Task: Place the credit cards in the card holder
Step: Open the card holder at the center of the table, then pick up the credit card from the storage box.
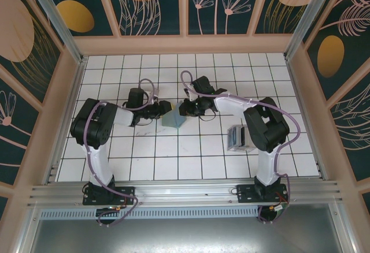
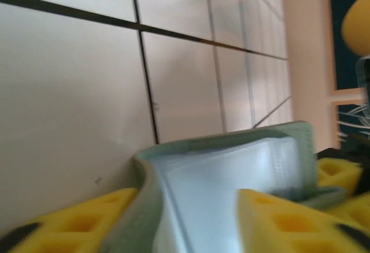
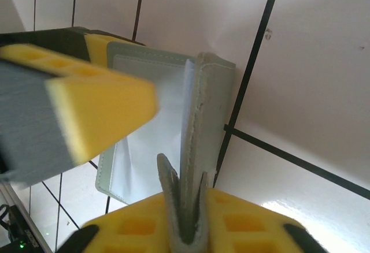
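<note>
at the centre of the white tiled table point(image 1: 173, 155), a soft grey-green folding card holder point(image 1: 172, 119) stands upright and partly open between two black robot arms, seen from above. the left gripper point(image 1: 157, 112) meets it from the left and the right gripper point(image 1: 186, 108) from the right. in the left wrist view, the left gripper point(image 2: 182, 207) has its yellow foam pads on either side of one flap of the card holder point(image 2: 219, 172), whose pale blue lining faces the camera. in the right wrist view, the right gripper point(image 3: 184, 207) is clamped tight on the edge of the other flap of the card holder point(image 3: 208, 103), its pads pressed against the fabric from both sides. a translucent grey-white box point(image 1: 238, 138) sits well apart, beside the right arm's elbow; its contents cannot be made out.
</note>
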`<action>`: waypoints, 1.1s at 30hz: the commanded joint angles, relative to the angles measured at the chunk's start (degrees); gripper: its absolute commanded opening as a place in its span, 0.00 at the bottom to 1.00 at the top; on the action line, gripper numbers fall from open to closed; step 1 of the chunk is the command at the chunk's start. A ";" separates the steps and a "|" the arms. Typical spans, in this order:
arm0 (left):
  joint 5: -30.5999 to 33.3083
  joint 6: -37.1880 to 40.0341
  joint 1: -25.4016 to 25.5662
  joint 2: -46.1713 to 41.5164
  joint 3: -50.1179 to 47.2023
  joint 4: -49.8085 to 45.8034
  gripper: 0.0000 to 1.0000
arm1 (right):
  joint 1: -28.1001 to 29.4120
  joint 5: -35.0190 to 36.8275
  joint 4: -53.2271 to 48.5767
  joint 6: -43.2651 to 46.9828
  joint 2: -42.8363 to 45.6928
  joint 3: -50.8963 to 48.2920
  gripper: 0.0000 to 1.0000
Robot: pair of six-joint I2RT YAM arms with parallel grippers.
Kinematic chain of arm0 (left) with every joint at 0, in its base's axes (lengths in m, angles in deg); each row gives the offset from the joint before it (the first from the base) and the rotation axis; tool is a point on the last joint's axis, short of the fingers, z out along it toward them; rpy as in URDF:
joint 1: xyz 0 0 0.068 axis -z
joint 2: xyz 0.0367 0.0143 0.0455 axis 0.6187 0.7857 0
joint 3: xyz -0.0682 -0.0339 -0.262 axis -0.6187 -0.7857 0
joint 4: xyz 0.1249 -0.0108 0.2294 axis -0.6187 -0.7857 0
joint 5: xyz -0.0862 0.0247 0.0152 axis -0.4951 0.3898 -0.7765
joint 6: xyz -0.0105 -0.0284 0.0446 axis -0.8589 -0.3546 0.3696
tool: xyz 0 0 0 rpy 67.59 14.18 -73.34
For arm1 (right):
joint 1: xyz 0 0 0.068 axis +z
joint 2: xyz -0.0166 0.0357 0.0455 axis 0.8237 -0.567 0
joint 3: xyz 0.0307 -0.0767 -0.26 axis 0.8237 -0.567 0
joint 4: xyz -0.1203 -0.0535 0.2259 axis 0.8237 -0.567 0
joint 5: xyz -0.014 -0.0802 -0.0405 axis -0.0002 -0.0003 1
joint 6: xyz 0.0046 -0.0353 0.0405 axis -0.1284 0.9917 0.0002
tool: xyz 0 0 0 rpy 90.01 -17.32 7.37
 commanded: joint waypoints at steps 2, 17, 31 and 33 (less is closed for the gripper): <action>7.54 5.86 0.57 1.33 -0.59 -11.30 0.18 | -2.07 0.20 1.97 1.53 1.69 -0.93 0.39; 7.65 6.48 0.62 1.58 1.93 -13.70 0.21 | -6.55 35.23 -12.33 -0.73 31.43 -14.06 0.77; 8.54 6.42 0.69 -0.70 1.61 -16.11 0.40 | -20.94 22.33 -26.92 -2.00 46.04 -28.45 0.91; 8.73 6.88 0.65 -0.77 1.37 -16.63 0.39 | -21.27 22.98 -26.92 -2.46 46.14 -28.88 0.87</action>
